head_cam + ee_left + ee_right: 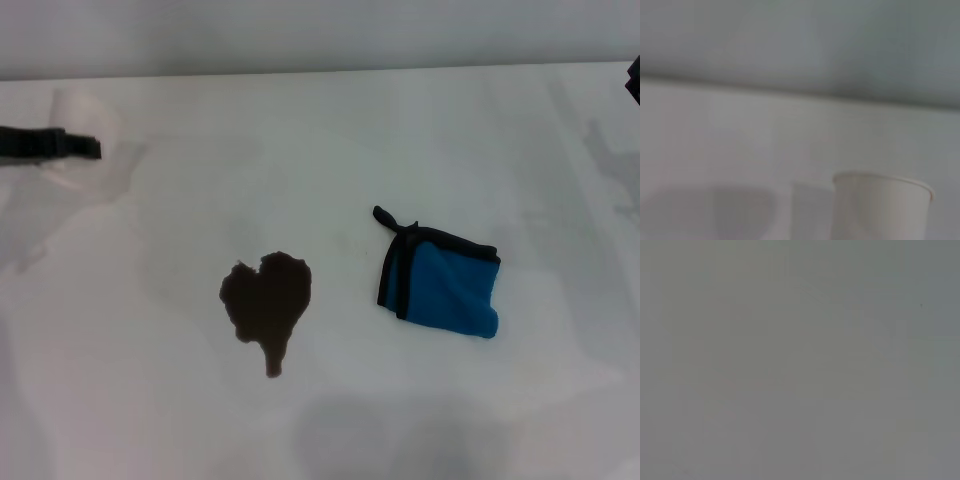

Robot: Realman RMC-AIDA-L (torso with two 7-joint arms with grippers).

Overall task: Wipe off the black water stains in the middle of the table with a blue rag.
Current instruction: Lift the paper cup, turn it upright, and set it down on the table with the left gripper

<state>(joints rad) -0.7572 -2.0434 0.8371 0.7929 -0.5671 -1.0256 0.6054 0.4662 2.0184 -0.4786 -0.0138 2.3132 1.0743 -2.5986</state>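
While the head view takes in the white table [480, 150], the black water stains [267, 303] sit near its middle as one dark, heart-shaped blotch with a short drip tail pointing toward the robot. Just to the robot's right of it, apart and not touching, lies the blue rag [443, 285], folded, with black edging and a small loop tab at its far corner. At the far left edge the left gripper [88, 147] reaches in beside a pale white cup [85, 135] (whether its fingers grasp the cup or are released I cannot tell). At the far right edge only a dark sliver of the right gripper [634, 80] shows. From the left wrist, a white cup [882, 207] stands on the table [740, 140]. From the right wrist, only featureless grey appears.
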